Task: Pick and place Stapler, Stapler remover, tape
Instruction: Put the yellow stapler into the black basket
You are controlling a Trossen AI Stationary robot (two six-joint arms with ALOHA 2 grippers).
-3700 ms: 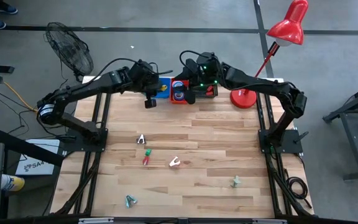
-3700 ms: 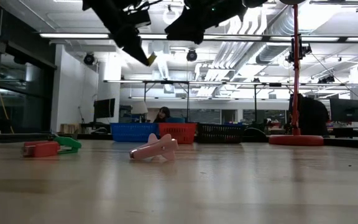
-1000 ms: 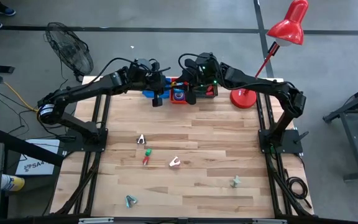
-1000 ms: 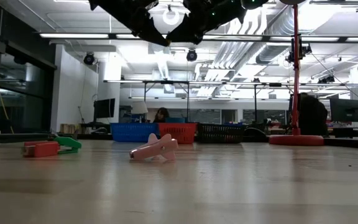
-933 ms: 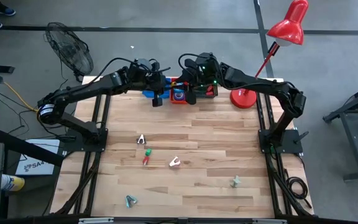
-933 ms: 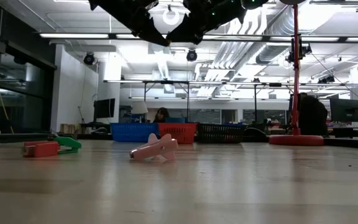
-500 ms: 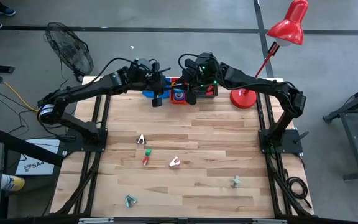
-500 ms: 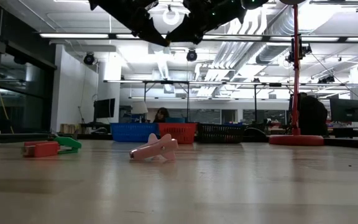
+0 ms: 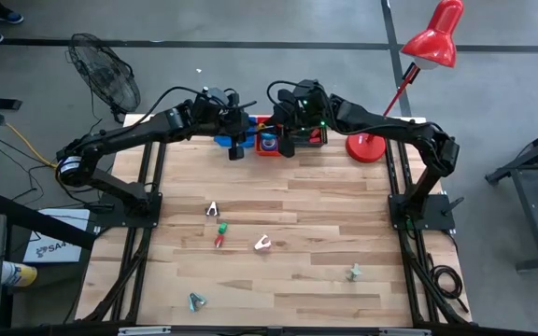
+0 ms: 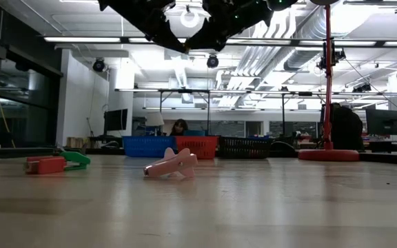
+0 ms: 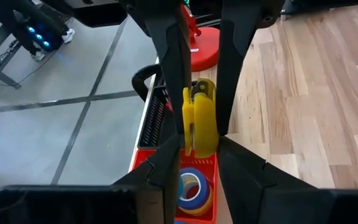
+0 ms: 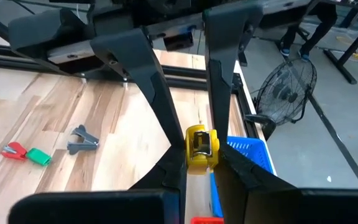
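- Left gripper (image 11: 201, 140) and right gripper (image 12: 196, 151) met at the table's (image 9: 325, 215) 12 o'clock edge, both clamped on one yellow stapler (image 11: 200, 118).
- The stapler hung over the red bin (image 9: 267, 145); a blue-and-yellow tape roll (image 11: 193, 188) lay inside.
- Staple removers (grey, pink) and small staplers (red, green) lay mid-table.

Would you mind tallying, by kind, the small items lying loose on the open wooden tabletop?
Staple removers: 4 (grey, pink, pale green, teal)
Small staplers: 2 (green, red)
Total: 6
Not counted: one yellow item held by both grippers, over the table's far edge.
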